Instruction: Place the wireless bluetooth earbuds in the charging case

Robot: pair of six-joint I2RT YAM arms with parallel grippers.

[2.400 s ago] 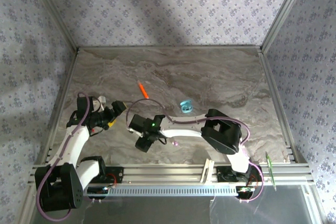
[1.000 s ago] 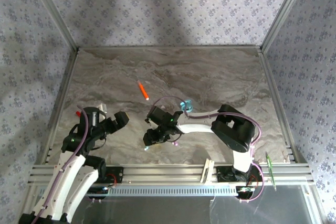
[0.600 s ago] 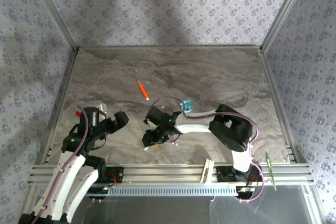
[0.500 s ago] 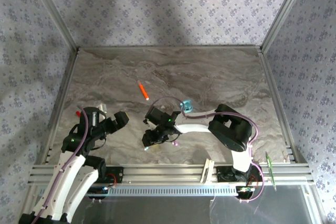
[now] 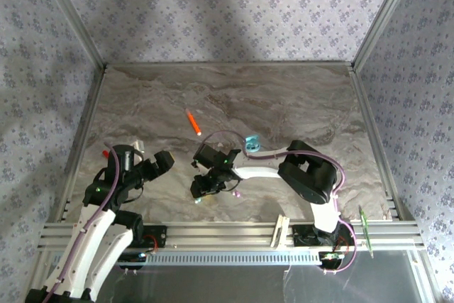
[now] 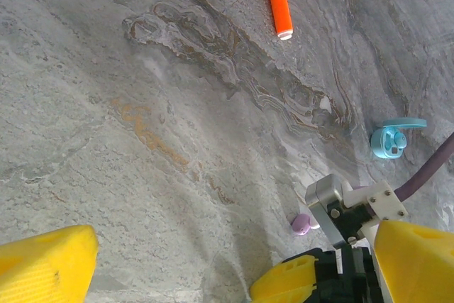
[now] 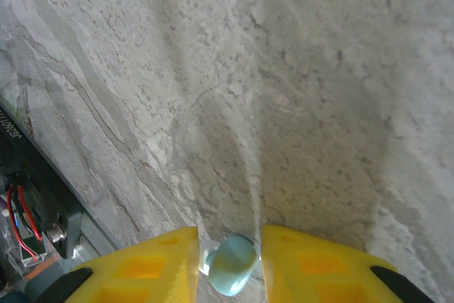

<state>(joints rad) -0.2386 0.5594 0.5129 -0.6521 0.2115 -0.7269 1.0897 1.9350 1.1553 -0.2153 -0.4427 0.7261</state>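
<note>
Step in hand: as I judge it, the pick-up of one cyan earbud (image 7: 233, 266) by the right gripper (image 7: 230, 240).
Right gripper: its two yellow fingers (image 7: 152, 264) stand on both sides of the bud, very close. On one side the bud seems to touch and on the other a thin gap shows. Whether it is clamped or not, I cannot tell.
Long axis of the bud: in the right wrist view it runs from 1 o'clock to 7 o'clock, nearly along the fingers, so the jaws meet its narrow sides.
Place of the bud: on the marble table (image 5: 284, 97), near the front edge, at about 7 o'clock from the case.
Charging case (image 5: 250, 142): cyan, lid open. In the top view it lies between 1 and 2 o'clock from the right gripper, near but apart.
Left gripper (image 6: 234, 264): fingers wide apart with nothing between them. It is at about 10 o'clock from the right gripper, apart from it.
Nearer arm: the right one, both to the bud and to the case.
Pink earbud (image 6: 301, 224): on the table just beside the right gripper, at 3 o'clock in the top view.
Orange stick (image 5: 193, 122): at 12 o'clock, well apart.
Coming move: probably open the right gripper and close it again on the bud. A loose grip may let the bud slip.
</note>
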